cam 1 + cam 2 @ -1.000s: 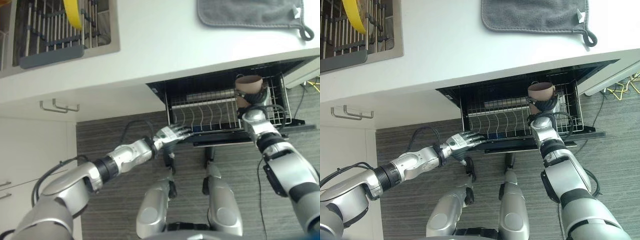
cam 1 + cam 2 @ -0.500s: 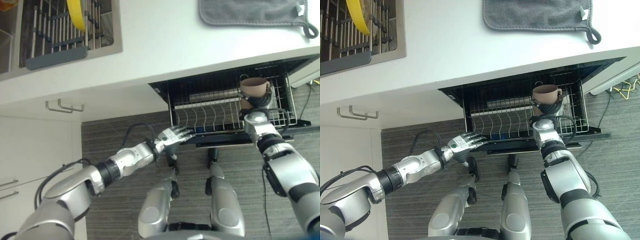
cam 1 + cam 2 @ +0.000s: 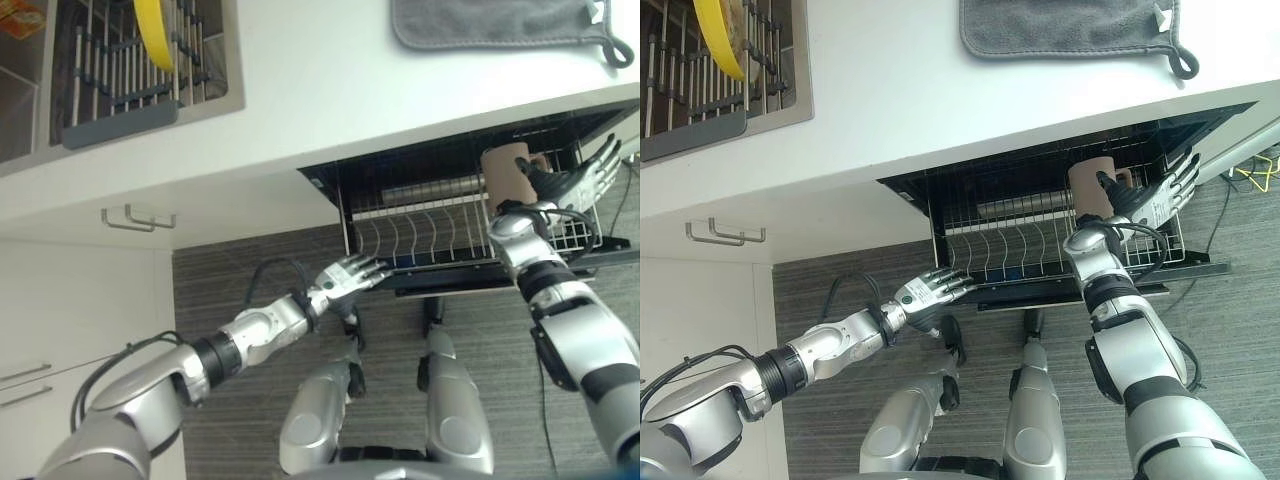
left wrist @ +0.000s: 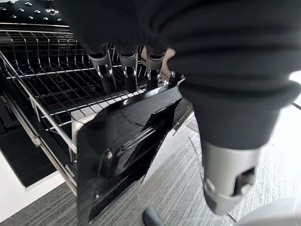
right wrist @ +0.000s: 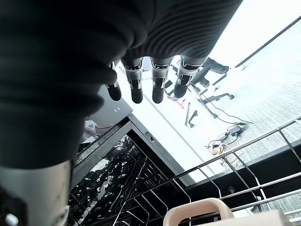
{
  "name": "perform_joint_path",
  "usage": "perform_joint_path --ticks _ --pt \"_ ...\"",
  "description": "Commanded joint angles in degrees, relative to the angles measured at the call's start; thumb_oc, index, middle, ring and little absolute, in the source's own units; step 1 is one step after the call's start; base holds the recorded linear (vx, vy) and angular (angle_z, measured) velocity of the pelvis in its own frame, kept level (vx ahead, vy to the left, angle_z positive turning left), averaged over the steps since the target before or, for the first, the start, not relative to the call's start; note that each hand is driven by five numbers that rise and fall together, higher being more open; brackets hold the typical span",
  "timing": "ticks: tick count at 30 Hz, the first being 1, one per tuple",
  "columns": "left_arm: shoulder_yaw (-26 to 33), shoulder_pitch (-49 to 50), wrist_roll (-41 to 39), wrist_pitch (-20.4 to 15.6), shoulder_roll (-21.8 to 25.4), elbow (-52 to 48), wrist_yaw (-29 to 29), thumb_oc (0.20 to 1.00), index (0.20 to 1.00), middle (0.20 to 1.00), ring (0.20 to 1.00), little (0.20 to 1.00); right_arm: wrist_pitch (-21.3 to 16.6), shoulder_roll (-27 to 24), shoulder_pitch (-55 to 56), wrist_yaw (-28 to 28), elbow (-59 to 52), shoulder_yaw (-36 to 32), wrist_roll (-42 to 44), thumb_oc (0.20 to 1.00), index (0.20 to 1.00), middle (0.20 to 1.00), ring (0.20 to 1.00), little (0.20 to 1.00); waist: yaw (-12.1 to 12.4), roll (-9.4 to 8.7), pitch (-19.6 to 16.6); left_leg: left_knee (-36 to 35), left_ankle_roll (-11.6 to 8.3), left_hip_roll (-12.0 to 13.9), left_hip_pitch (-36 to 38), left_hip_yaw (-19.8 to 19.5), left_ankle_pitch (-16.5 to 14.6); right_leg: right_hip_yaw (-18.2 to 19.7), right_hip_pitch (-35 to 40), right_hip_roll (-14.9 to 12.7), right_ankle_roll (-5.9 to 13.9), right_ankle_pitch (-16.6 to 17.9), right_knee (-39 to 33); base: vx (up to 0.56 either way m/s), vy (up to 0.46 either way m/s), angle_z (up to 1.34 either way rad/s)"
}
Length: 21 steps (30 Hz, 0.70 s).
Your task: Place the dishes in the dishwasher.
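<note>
A brown mug (image 3: 505, 176) sits tipped on its side in the right part of the pulled-out dishwasher rack (image 3: 420, 228). Its pale handle (image 5: 197, 210) shows in the right wrist view. My right hand (image 3: 578, 180) is just right of the mug, open, with fingers spread and straight (image 5: 157, 84) and the thumb close to the mug's side. My left hand (image 3: 350, 273) is open, its straight fingers (image 4: 127, 70) resting on the rack's black front edge at the left. A yellow plate (image 3: 152, 28) stands in the sink's drying rack.
The white counter (image 3: 330, 80) overhangs the open dishwasher. A grey towel (image 3: 500, 20) lies at the counter's back right. Cabinet handles (image 3: 135, 217) show under the counter at the left. Cables (image 5: 221, 136) lie on the grey floor to the right of the rack.
My right hand has let go of the mug and spread open to its right. The mug went from upright in the hand to tipped in the rack. The left hand stayed put.
</note>
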Motion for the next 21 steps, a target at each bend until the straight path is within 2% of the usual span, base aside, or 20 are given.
perform_joint_path --ticks 1,3,4,5,6,8,12,15,17,18,20,21 --pt "-5.56 3.1 3.36 -3.53 0.22 -1.69 0.65 1.0 1.0 1.0 1.0 1.0 -8.2 -0.89 -4.78 -2.28 2.28 -0.05 4.78 1.0 1.0 1.0 1.0 1.0 0.56 0.98 -0.62 -0.1 -2.29 1.28 1.59 -0.6 -3.14 1.13 4.02 -5.45 6.26 -3.33 0.63 0.0 0.0 0.0" --pt "-4.57 3.77 1.35 -1.79 0.87 -2.89 2.0 1.0 1.0 1.0 1.0 1.0 -10.81 0.38 -2.37 -1.25 -0.9 -0.9 6.64 1.0 1.0 1.0 1.0 1.0 0.3 0.33 -0.63 -0.1 -2.28 1.49 1.99 -0.41 -3.17 1.08 4.24 -5.2 6.15 -3.38 0.74 0.01 0.008 0.04" --pt "0.15 6.11 -9.0 3.61 1.3 -4.49 10.07 1.0 1.0 1.0 1.0 1.0 -13.56 2.65 4.67 2.42 -9.95 -1.19 8.56 1.0 1.0 1.0 1.0 1.0 -0.01 -0.49 -1.35 -0.1 -1.99 1.79 2.91 -0.07 -3.52 1.1 4.84 -4.75 5.58 -3.68 0.7 0.05 0.028 0.0" --pt "4.37 8.68 -12.21 3.48 2.56 -6.16 13.91 1.0 1.0 1.0 1.0 1.0 -13.63 3.75 9.86 4.75 -19.0 -0.41 8.61 1.0 1.0 1.0 1.0 1.0 -0.11 -1.15 -2.13 -0.1 -1.9 1.91 3.54 -0.09 -3.64 1.01 5.24 -4.57 5.21 -3.77 0.81 0.1 0.03 -0.06" --pt "9.87 11.72 -15.86 1.21 4.79 -8.69 19.45 1.0 1.0 1.0 1.0 1.0 -12.1 4.38 16.88 6.75 -30.19 1.29 9.78 1.0 1.0 1.0 1.0 1.0 -0.29 -2.15 -3.43 -0.1 -1.69 2.04 4.38 -0.12 -3.87 0.74 5.89 -4.28 4.85 -3.92 0.9 0.08 0.019 -0.07" --pt "15.18 14.53 -18.62 -0.93 6.73 -11.87 22.45 1.0 1.0 1.0 1.0 1.0 -11.63 4.72 24.1 8.66 -38.43 2.2 9.85 1.0 1.0 1.0 1.0 1.0 -0.57 -2.96 -4.8 -0.1 -1.66 2.33 5.42 0.01 -4.07 0.57 6.8 -3.9 4.5 -4.33 1.02 0.09 0.012 -0.02" --pt "23.0 20.28 -19.67 -4.06 6.94 -15.83 22.7 1.0 1.0 1.0 1.0 1.0 -11.81 4.2 35.76 11.44 -47.21 2.55 8.51 1.0 1.0 1.0 1.0 1.0 -0.87 -4.35 -7.79 -0.1 -1.65 2.88 7.52 0.44 -4.28 0.04 8.86 -3.37 4.28 -5.12 1.21 0.12 0.005 0.0" --pt "27.91 25.67 -19.11 -7.38 4.61 -17.92 22.67 1.0 1.0 1.0 1.0 1.0 -12.32 4.26 44.52 15.1 -51.15 3.32 8.83 1.0 1.0 1.0 1.0 1.0 -1.02 -6.02 -11.81 -0.1 -1.65 3.5 10.55 1.08 -4.52 -0.98 12.24 -2.72 3.95 -6.29 1.21 0.21 0.009 -0.01" --pt "30.46 28.1 -20.76 -10.39 3.25 -18.82 22.21 1.0 1.0 1.0 1.0 1.0 -12.52 4.36 48.13 18.42 -52.88 3.03 9.53 1.0 1.0 1.0 1.0 1.0 -1.09 -6.8 -14.15 -0.1 -1.57 3.68 12.39 1.55 -4.83 -1.83 14.28 -2.52 3.81 -6.83 1.27 0.25 0.075 0.02" --pt "36.26 32.66 -26.82 -17.9 0.78 -20.26 21.07 1.0 1.0 1.0 1.0 1.0 -15.41 2.85 53.39 27.77 -60.27 1.69 12.9 1.0 1.0 1.0 1.0 1.0 -1.06 -8.09 -17.25 -0.1 -1.27 3.59 15.83 1.96 -5.46 -3.11 17.81 -2.15 3.51 -7.81 2.0 0.29 0.139 0.07" --pt "39.98 35.13 -29.7 -21.85 -0.21 -22.02 21.18 1.0 1.0 1.0 1.0 1.0 -17.76 1.7 55.4 34.0 -64.96 -0.14 13.72 1.0 1.0 1.0 1.0 1.0 -0.94 -8.61 -18.15 -0.1 -0.89 3.2 17.44 1.87 -6.21 -3.33 19.28 -2.01 3.5 -8.57 2.61 0.16 0.14 0.27" --pt "44.38 37.66 -38.73 -26.4 -1.26 -23.99 16.19 1.0 1.0 1.0 1.0 1.0 -21.47 0.31 57.82 45.69 -70.97 -2.48 18.01 1.0 1.0 1.0 1.0 1.0 -0.62 -9.33 -19.24 0.07 -0.26 2.43 19.07 1.35 -6.97 -3.32 20.69 -1.77 3.38 -9.14 3.46 0.09 0.124 0.19"
